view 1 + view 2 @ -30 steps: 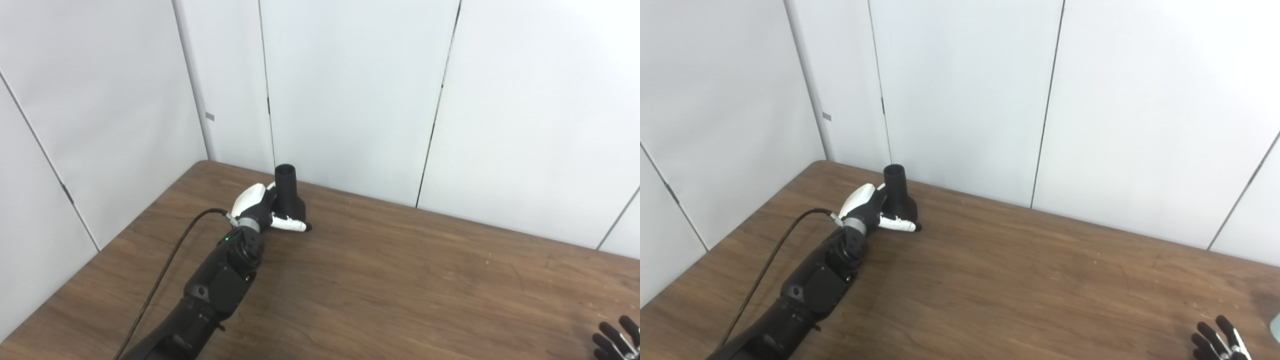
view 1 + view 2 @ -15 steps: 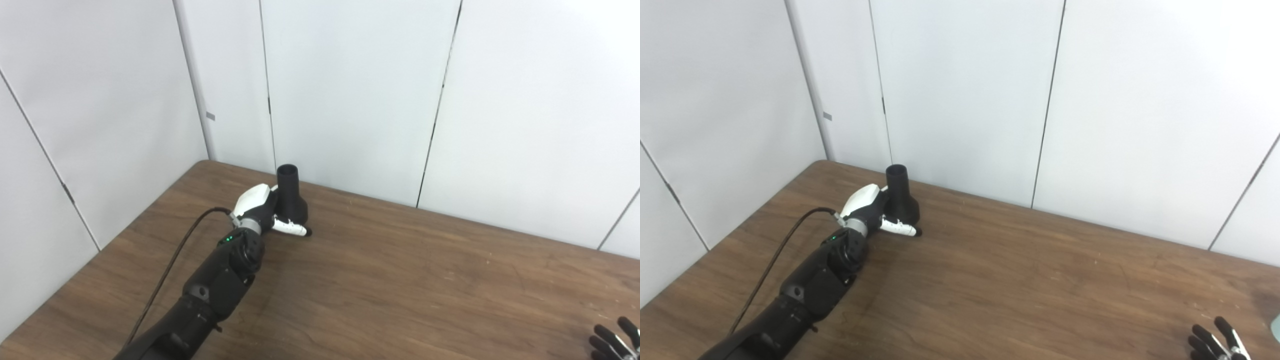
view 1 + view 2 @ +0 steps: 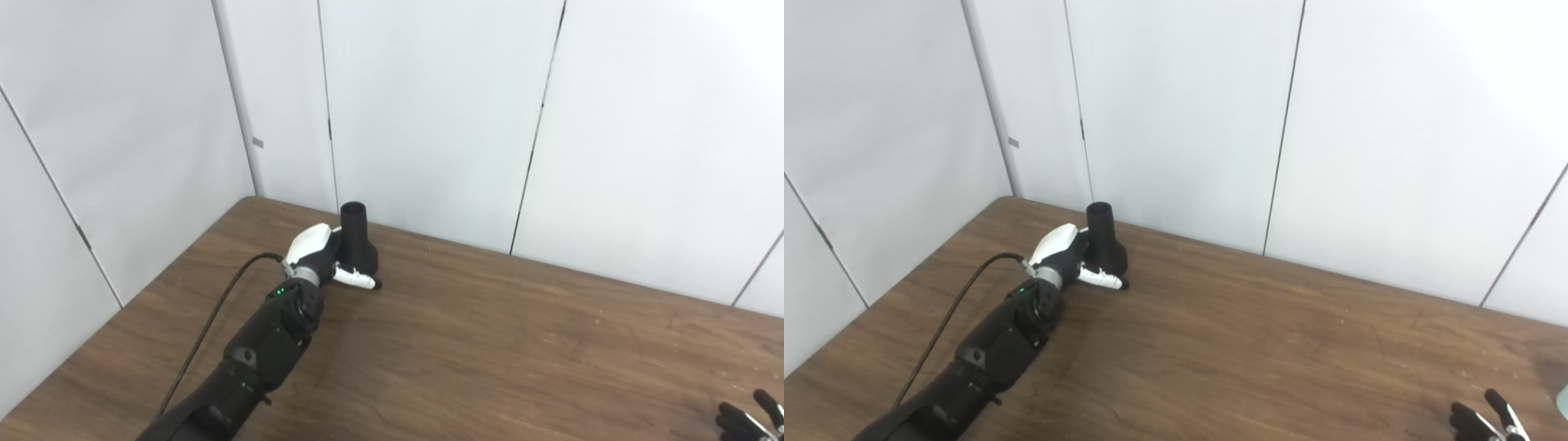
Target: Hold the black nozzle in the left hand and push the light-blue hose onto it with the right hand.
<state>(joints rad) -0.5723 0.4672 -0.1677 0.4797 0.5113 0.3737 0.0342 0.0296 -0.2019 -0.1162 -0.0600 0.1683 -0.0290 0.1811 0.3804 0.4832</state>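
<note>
Here, the left robot hand (image 3: 321,257) grips the nozzle (image 3: 357,245) upright at the table's (image 3: 490,343) far left corner.
The right robot hand (image 3: 1488,419) shows only fingertips, bottom right; its grip cannot be told.

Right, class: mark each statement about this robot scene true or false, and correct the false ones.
1. The black nozzle stands upright with its narrow end up. True.
2. The left hand is at the nozzle's wide base. True.
3. The right hand is pushing a hose onto the nozzle. False: it is at the picture's bottom right corner, far from the nozzle.
4. The nozzle sits mid-table. False: it is near the far left corner.
</note>
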